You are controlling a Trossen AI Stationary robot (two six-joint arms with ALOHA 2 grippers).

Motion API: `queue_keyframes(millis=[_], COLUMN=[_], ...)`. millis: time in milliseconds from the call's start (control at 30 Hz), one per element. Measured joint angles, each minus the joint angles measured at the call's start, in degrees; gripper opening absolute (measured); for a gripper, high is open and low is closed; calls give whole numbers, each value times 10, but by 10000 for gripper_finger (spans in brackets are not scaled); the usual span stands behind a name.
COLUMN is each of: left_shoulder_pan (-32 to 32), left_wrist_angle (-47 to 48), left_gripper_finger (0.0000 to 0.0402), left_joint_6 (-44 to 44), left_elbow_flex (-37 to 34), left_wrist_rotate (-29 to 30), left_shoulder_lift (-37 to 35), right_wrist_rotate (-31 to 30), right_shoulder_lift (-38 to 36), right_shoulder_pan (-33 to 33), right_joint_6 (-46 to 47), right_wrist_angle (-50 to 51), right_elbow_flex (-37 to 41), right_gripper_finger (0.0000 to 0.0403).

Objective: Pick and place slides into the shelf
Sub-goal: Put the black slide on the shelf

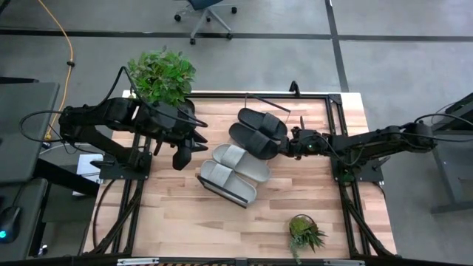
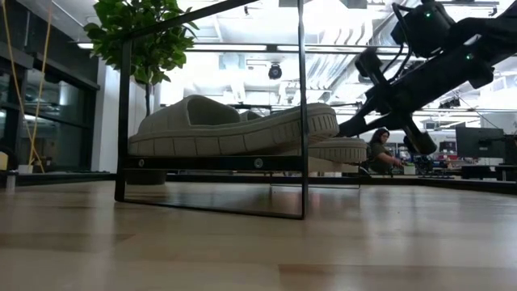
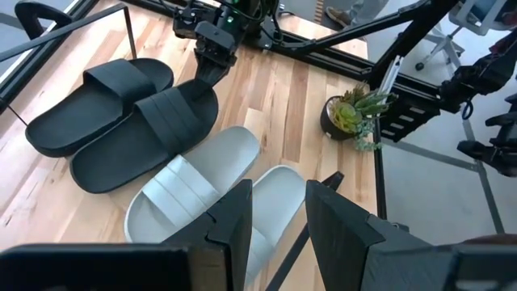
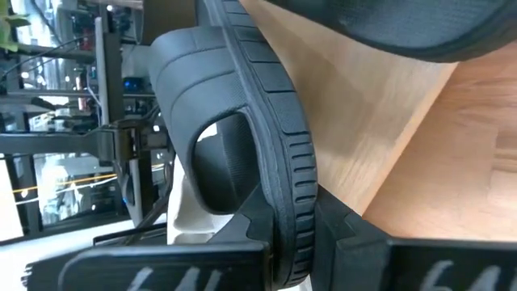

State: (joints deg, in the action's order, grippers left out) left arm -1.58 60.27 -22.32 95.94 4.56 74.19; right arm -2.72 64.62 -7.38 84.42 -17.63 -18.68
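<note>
Two black slides (image 1: 257, 131) and two pale grey-green slides (image 1: 233, 174) lie side by side in a slanting row on the light-wood shelf (image 4: 355, 121). Its thin dark wire end frame (image 2: 303, 105) stands in front of the grey-green pair (image 2: 234, 129) in the low view. My right gripper (image 1: 287, 145) is at the right-hand end of the nearer black slide (image 3: 153, 129) and shut on it. My left gripper (image 1: 181, 157) hovers open just left of the grey-green slides (image 3: 202, 194), touching nothing. My right gripper pinches the nearer black slide's sole rim (image 4: 295, 206) between its two fingers (image 4: 343, 234), at the end close to the strap (image 3: 203, 90). It comes slanting down from the table's right. The slide lies flat on the shelf beside the other black one.
A large potted plant (image 1: 161, 74) stands at the far left corner and a small one (image 1: 304, 233) near the right near edge. Bare wood lies near the front edge (image 1: 185, 229). A person (image 2: 380, 149) sits in the room beyond the table.
</note>
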Motion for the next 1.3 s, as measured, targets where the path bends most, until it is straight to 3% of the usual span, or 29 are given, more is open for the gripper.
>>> queue_keyframes(millis=[633,1000,1300], left_shoulder_pan=[0,0,0], left_wrist_angle=[4,4,4], left_gripper_finger=[106,106,106], left_joint_6=[0,0,0], left_elbow_flex=[0,0,0], left_wrist_rotate=[0,0,0], left_shoulder_lift=[0,0,0], right_wrist_rotate=[15,18,-20], right_shoulder_lift=[0,0,0], right_shoulder_pan=[-5,-5,-5], right_joint_6=[1,2,9], right_wrist_angle=[30,34,44], right_elbow_flex=[0,0,0], right_gripper_finger=[14,77,125])
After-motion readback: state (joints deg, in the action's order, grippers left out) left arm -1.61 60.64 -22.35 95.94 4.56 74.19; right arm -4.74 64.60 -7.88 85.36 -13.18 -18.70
